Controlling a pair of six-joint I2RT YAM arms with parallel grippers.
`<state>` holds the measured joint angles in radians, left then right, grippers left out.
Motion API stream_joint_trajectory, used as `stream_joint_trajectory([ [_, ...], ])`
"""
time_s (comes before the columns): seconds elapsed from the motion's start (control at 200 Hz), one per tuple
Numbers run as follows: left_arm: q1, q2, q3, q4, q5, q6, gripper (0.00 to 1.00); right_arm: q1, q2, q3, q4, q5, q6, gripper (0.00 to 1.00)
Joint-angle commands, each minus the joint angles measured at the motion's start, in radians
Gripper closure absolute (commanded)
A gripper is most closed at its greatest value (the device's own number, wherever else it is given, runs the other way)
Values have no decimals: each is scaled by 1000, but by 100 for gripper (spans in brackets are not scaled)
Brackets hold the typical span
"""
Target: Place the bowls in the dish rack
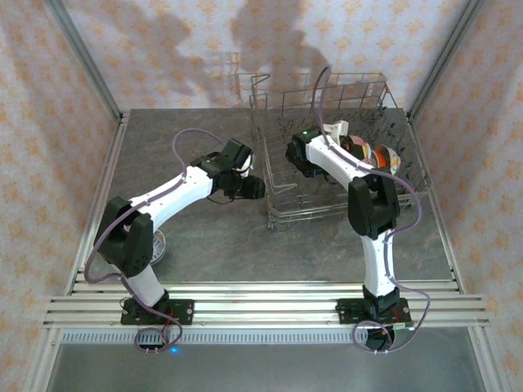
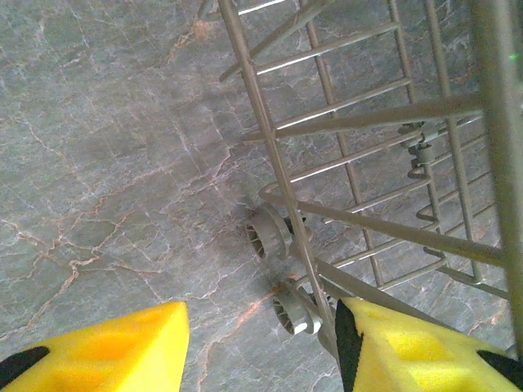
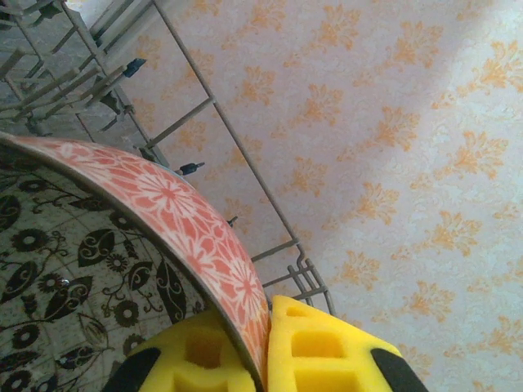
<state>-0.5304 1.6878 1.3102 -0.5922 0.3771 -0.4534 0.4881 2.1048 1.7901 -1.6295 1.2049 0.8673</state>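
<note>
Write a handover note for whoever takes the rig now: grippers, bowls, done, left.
Left gripper: open, empty, low over the table beside the outer wall of the dish rack.
Right gripper: shut on the rim of an orange floral bowl, inside the rack.
Done: a few bowls stand in the rack's right side.
Left: seat and release the held bowl; what looks like another bowl sits on the table, partly hidden by the left arm.

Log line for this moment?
right gripper: jaws shut on bowl rim, in rack | left gripper: jaws open, empty, beside rack
</note>
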Motion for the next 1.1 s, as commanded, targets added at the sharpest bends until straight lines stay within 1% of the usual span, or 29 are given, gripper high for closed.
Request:
stream_joint_trajectory([
  [0.0, -6, -52, 5, 38, -14, 16, 49, -9, 32, -7, -151, 76, 3, 100],
  [0.425, 4, -69, 18, 29, -40, 28, 49, -13, 93, 11, -151, 71, -1, 100],
  [0.591, 18, -89, 17, 43, -63, 24, 49, -4, 102, -6, -151, 46, 6, 100],
  [0.891, 42, -88, 24, 45, -56, 23, 49, 28, 116, 1, -151, 1, -16, 100],
  [1.091, 48, -81, 26, 46, -53, 21, 49, 34, 116, -27, -151, -49, -25, 99],
])
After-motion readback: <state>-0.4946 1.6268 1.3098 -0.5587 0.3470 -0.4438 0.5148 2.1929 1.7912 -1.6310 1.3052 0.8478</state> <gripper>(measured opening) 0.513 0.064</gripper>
